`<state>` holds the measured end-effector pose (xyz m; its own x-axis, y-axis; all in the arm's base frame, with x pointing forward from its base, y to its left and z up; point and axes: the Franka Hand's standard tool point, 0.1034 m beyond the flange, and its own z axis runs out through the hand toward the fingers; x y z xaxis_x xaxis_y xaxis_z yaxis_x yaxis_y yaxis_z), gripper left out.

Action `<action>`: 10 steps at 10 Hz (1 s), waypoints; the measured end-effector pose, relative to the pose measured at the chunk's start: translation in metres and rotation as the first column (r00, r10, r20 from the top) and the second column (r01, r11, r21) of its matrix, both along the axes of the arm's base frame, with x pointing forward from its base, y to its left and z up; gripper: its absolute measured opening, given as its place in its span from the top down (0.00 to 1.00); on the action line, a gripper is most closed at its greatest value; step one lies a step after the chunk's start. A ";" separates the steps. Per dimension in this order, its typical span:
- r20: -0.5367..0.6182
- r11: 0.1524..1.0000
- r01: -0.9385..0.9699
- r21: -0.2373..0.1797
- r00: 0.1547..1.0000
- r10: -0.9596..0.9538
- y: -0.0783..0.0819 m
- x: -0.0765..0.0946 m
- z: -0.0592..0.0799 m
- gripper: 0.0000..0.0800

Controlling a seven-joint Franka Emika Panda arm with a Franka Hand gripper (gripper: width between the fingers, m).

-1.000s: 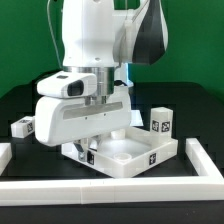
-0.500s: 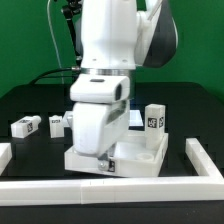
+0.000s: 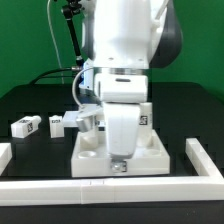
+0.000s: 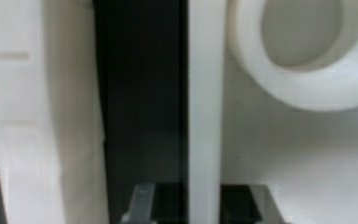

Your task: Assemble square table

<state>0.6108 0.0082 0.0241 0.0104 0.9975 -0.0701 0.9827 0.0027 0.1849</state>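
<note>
Table top (image 3: pixel 150 163) lies on the black table (image 3: pixel 30 105) in the exterior view, low in the middle. Its front wall runs just beside the border wall (image 3: pixel 110 188) and parallel to it. The arm (image 3: pixel 120 60) stands straight over it and hides the middle of the tray. The gripper (image 3: pixel 118 165) reaches down at the front rim, but from here it is too small to read how the jaws stand. One leg (image 3: pixel 25 126) and a second leg (image 3: pixel 58 123) lie loose on the exterior view's left, well apart from the tray. They seem set aside there, clear of the arm's work. Their tags (image 3: pixel 32 126) are black-and-white square patterns. No letters or brand can be read anywhere.

In the wrist view the table top shows its rim (image 4: pixel 202 100) as a thin white wall running straight between the two dark fingers (image 4: pixel 149 205). The fingers are clenched on it, one inside the tray and one outside. I judge that this pinch on the thin rim is chosen because the part is too wide to span, and the rim gives a hold for dragging or turning it. A round socket (image 4: pixel 314 45) sits just inside the rim and is empty, with no leg fitted. Past the rim comes a strip of black table, then a ridged white band (image 4: pixel 34 110), probably the border wall. The tray is near it but apart, perhaps to be squared against it. No writing shows here either.
</note>
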 end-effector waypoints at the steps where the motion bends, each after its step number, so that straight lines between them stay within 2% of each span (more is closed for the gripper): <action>1: -0.009 0.999 0.030 0.010 1.000 -0.030 0.017 0.005 -0.001 0.92; 3: -0.037 0.997 0.072 0.014 0.997 -0.071 0.042 0.024 0.002 0.92; 10: -0.054 0.997 0.074 0.012 0.996 -0.073 0.042 0.023 -0.001 0.92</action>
<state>0.6340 0.0502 0.0230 0.0801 0.9951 -0.0587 0.9887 -0.0719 0.1315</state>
